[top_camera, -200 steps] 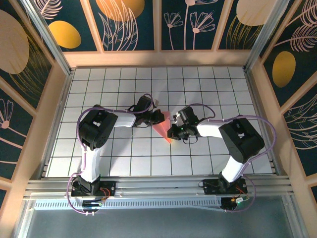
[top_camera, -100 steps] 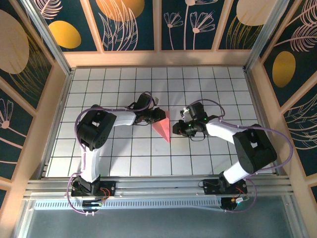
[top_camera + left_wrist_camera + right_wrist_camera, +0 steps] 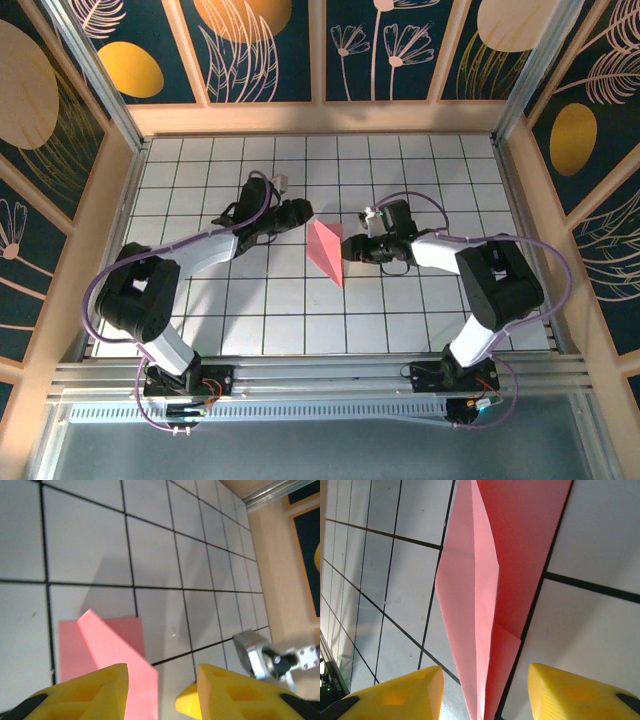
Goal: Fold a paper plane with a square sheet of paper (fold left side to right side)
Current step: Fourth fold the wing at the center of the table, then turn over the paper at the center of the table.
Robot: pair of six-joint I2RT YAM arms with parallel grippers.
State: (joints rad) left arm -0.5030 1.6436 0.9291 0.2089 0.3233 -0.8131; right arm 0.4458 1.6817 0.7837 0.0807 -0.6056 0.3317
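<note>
Fingers (image 3: 85, 692) of the left gripper (image 3: 303, 212) and right gripper (image 3: 349, 248) are seen parted and empty above the tiled table (image 3: 200, 300). The paper plane (image 3: 326, 252) is found lying between them, already creased to a point. Folding is judged complete, so a grasp of the plane is called for.

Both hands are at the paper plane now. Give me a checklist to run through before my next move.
1. Left hand open: ok, jaws apart, nothing pinched.
2. Right hand open: ok, jaws apart, nothing pinched.
3. Paper plane resting on the table: ok, pointed end toward the arm bases.
4. Folds lying flat: not ok, the top layer looks lifted along the crease in the right wrist view.
5. Hands clear of the paper: cannot tell. The left hand is close by its wide end and the right hand by its right edge.
</note>
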